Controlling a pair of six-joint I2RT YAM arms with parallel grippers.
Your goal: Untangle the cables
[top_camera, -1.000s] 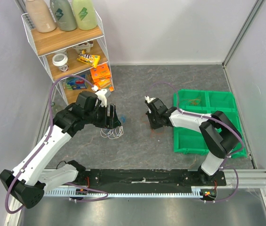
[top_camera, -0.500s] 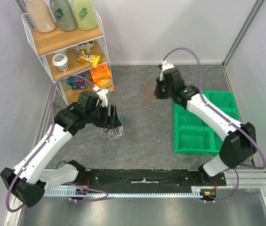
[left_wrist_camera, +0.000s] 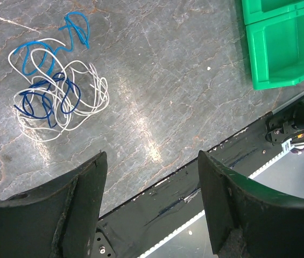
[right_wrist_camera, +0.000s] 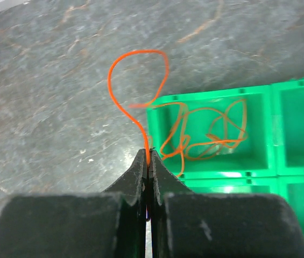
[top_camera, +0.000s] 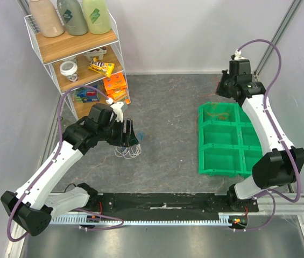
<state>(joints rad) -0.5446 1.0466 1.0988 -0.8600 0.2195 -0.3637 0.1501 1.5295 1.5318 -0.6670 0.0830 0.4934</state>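
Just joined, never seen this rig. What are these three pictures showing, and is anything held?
Two white robot arms sit at a grey stone-patterned table. One picture comes from a fixed overhead camera; the other two from wrist cameras, each looking past its own fingers. The left end effector is open, empty, above a loose tangle of thin white and blue wires on the table. The right end effector is shut on one thin orange wire, near a green plastic compartment tray; more orange wires lie in one compartment.
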